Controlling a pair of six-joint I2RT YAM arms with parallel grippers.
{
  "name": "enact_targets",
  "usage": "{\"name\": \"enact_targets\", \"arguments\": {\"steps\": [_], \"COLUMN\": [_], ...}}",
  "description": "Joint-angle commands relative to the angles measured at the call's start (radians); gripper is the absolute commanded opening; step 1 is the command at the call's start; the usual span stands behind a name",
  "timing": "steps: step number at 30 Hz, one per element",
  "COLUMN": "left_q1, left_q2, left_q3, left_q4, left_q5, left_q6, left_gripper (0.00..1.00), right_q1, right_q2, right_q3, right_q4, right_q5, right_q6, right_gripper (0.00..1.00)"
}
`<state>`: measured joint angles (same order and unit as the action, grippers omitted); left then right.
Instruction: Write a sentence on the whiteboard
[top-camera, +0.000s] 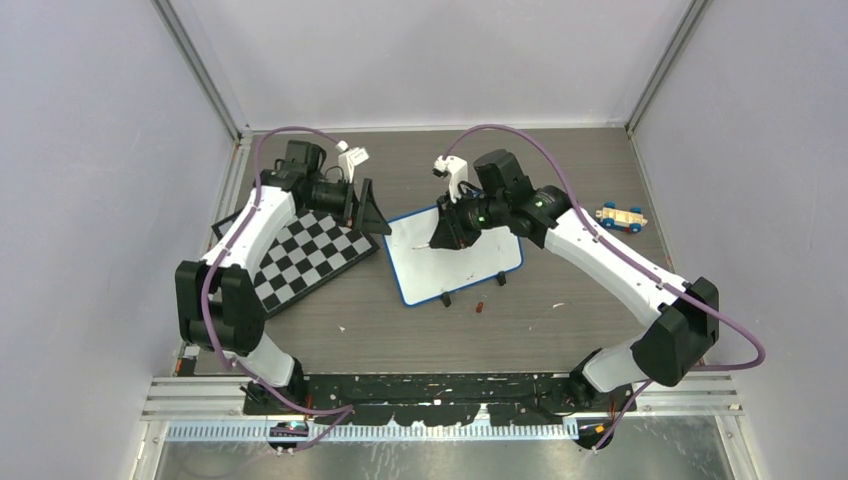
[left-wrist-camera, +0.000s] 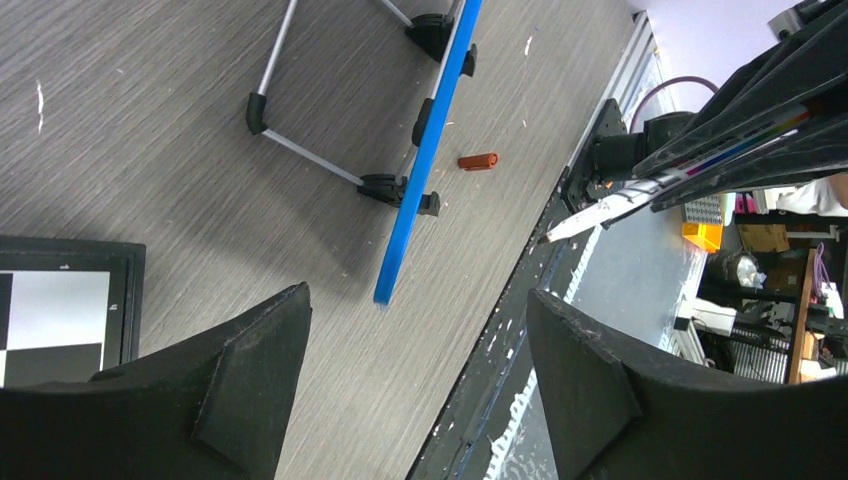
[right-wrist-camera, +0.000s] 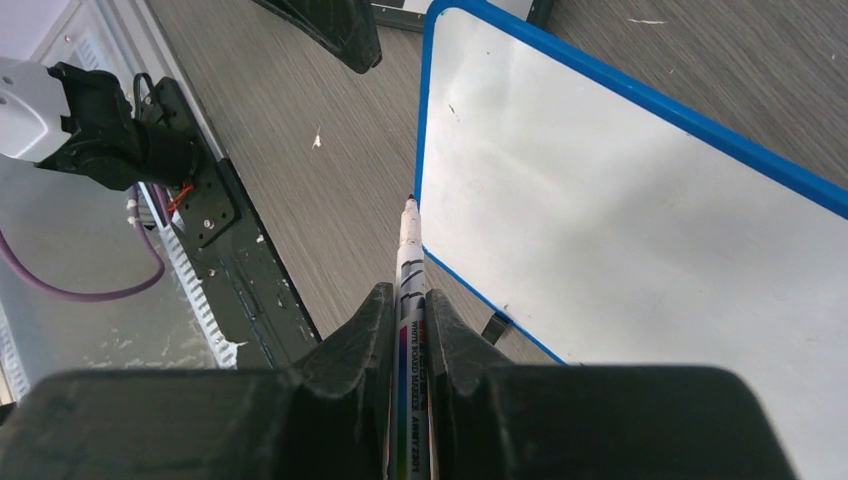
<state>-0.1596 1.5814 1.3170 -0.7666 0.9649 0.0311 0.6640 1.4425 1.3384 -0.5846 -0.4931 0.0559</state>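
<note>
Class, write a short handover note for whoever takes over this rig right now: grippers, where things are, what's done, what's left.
Left gripper: open, empty, beside the far left corner of the whiteboard.
Right gripper: shut on the uncapped marker, tip above the board, just inside its left edge.
The cap lies on the table in front of the board.
Done: marker gripped. Left: all the writing; no words show on the board.
</note>
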Motion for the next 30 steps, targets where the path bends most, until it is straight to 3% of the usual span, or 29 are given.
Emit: {"name": "enact_targets", "arguments": {"steps": [1, 11, 19, 30], "left_q1": [-0.004, -0.008, -0.018, -0.029], "left_q2": [0.01, 0.023, 0.05, 0.091], "left_q3": [0.056, 0.06, 0.064, 0.087], "left_q4": [0.02, 0.031, 0.039, 0.053], "left_q5": [0.051, 0.057, 0.046, 0.04], "left_q6": [0.005, 0.003, -0.003, -0.022], "left_gripper": [0.78, 0.67, 0.64, 0.36], "right_q1": [0.023, 0.053, 0.062, 0.063], "right_q2": [0.015, 0.032, 0.049, 0.084], "right_q3": [0.032, 0.059, 0.086, 0.143], "right_q4": [0.038, 0.043, 0.065, 0.067], "right_q5": [0.017, 0.07, 0.125, 0.176], "right_q6": [0.0, -0.004, 0.046, 0.121], "right_gripper": [0.0, 0.0, 0.0, 0.0]}}
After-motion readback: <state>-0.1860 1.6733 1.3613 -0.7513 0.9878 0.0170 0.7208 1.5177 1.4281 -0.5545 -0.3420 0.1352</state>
